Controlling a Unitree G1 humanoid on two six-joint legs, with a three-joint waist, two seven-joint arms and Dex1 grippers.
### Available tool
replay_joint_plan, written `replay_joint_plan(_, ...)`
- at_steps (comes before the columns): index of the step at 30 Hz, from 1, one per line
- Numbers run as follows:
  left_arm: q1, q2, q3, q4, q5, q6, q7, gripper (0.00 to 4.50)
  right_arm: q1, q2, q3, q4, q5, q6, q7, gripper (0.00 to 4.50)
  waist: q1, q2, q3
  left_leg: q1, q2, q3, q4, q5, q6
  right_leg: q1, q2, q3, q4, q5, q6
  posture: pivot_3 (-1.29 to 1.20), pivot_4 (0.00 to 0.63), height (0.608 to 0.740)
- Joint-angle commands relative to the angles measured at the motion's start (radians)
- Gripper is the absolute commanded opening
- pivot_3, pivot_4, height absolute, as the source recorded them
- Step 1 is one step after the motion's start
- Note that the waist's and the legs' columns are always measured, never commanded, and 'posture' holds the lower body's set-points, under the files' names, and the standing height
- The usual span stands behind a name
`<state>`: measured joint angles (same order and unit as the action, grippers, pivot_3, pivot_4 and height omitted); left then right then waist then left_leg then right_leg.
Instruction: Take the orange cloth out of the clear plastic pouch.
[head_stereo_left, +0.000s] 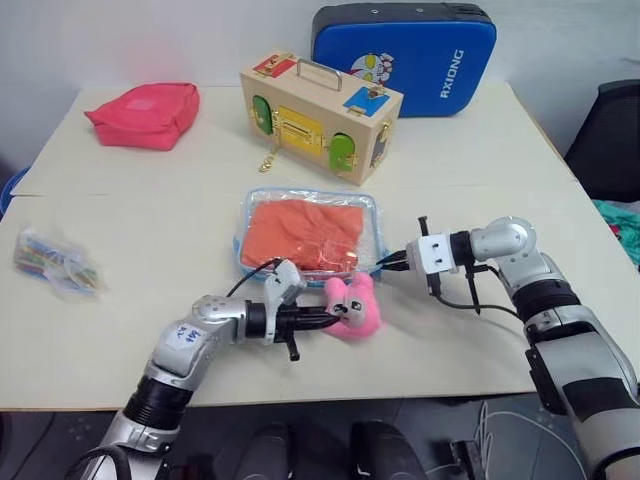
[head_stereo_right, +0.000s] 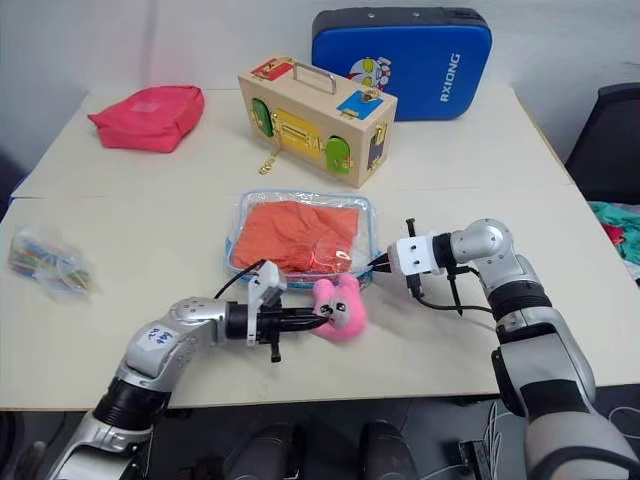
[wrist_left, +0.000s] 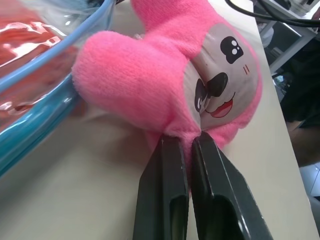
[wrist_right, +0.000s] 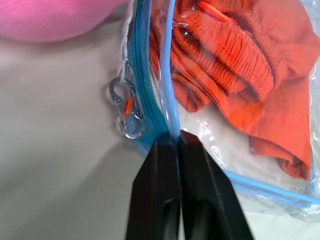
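The orange cloth (head_stereo_left: 300, 233) is seen inside the clear plastic pouch (head_stereo_left: 373, 212). The pouch's blue edge is pinched by the right gripper (wrist_right: 176, 138); a pink plush toy (wrist_left: 165, 75) is clamped by the left gripper (wrist_left: 182, 145).

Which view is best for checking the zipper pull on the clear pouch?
Right wrist view: the zipper pull lies close up beside the blue zipper track, just ahead of the right gripper, shut on the clear plastic pouch edge. Both eye views show the pouch whole, the pull too small to judge.
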<state>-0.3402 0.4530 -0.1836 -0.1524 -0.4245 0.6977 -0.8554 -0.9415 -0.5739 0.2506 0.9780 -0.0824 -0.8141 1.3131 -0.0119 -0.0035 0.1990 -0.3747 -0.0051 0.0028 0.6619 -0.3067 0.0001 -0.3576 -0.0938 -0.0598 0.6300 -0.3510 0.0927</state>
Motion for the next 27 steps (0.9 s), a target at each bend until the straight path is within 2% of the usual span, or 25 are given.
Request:
replay_joint_plan(1,0.035,0.047,0.068,-0.029,-0.028,0.002,-0.016,0.00,-0.009,-0.018,-0.011,-0.013,0.028,-0.047,0.032,0.03,-0.002,0.000,0.000,0.000,0.000,0.000,0.000,0.000,0.000,0.000,0.000,0.000,0.000,0.000,0.000,0.00,0.150,0.740)
replay_joint_plan(6,0.089,0.099,0.209,-0.016,-0.125,0.033,-0.035,0.00,0.022,-0.033,-0.015,-0.046,0.088,-0.103,0.108,0.03,-0.010,0.000,0.000,0.000,0.000,0.000,0.000,0.000,0.000,0.000,0.000,0.000,0.000,0.000,0.000,0.00,0.150,0.740)
replay_joint_plan(9,0.098,0.110,0.347,0.035,-0.207,0.099,0.001,0.00,0.042,-0.040,-0.021,-0.076,0.145,-0.116,0.164,0.03,-0.010,0.000,0.000,0.000,0.000,-0.001,0.000,0.000,0.000,0.000,0.000,0.000,0.000,0.000,0.000,0.00,0.150,0.740)
replay_joint_plan(14,0.088,0.130,0.506,0.157,-0.251,0.164,0.094,0.00,0.076,-0.050,-0.023,-0.134,0.232,-0.106,0.247,0.03,-0.013,0.000,0.000,0.000,0.000,-0.001,0.000,0.000,0.000,0.000,0.000,-0.001,0.000,0.000,0.000,0.00,0.150,0.740)
replay_joint_plan(19,0.046,0.090,0.621,0.261,-0.262,0.174,0.241,0.00,0.109,-0.061,-0.018,-0.188,0.284,-0.085,0.275,0.03,-0.012,0.000,0.000,0.000,0.000,-0.002,0.000,0.000,0.000,0.000,-0.001,-0.001,0.000,0.000,0.000,0.00,0.150,0.740)
replay_joint_plan(23,-0.021,0.011,0.755,0.344,-0.263,0.063,0.420,0.00,0.162,-0.093,-0.007,-0.281,0.354,-0.052,0.301,0.03,-0.011,0.000,0.000,0.000,0.000,-0.002,0.001,0.000,-0.001,0.000,-0.001,-0.002,0.005,0.000,0.000,0.00,0.150,0.740)
replay_joint_plan(27,-0.075,-0.038,0.820,0.395,-0.245,-0.072,0.528,0.00,0.198,-0.124,-0.001,-0.344,0.390,-0.016,0.301,0.03,-0.010,0.000,0.000,0.000,0.000,-0.002,0.001,0.000,-0.001,0.000,-0.001,-0.003,0.006,0.000,0.000,0.00,0.150,0.740)
